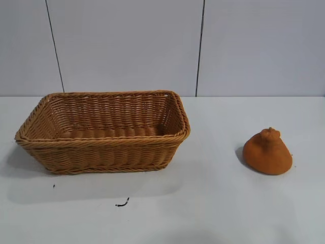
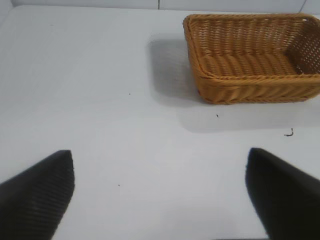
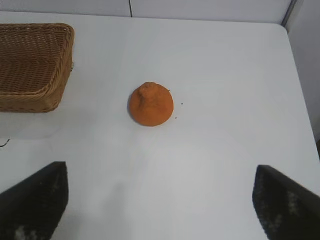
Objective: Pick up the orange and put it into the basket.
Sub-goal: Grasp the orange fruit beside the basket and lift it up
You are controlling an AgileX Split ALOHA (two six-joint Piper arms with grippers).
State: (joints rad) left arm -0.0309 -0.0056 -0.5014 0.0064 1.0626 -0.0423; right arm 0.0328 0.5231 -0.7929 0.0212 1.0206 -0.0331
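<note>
The orange (image 1: 267, 152), a matte orange-brown dome with a knobby tip, rests on the white table at the right; the right wrist view shows the orange (image 3: 150, 104) too. The wicker basket (image 1: 30, 133) stands empty at the left, and its rim (image 2: 200, 65) also shows in the left wrist view, as does a corner of the basket (image 3: 55, 70) in the right wrist view. My right gripper (image 3: 161, 172) is open, well short of the orange, with nothing between its fingers. My left gripper (image 2: 161, 159) is open over bare table, away from the basket. Neither arm appears in the exterior view.
A small black mark (image 1: 122, 204) lies on the table in front of the basket. A grey panelled wall (image 1: 162, 46) stands behind the table. The table's far right edge (image 3: 300, 90) shows in the right wrist view.
</note>
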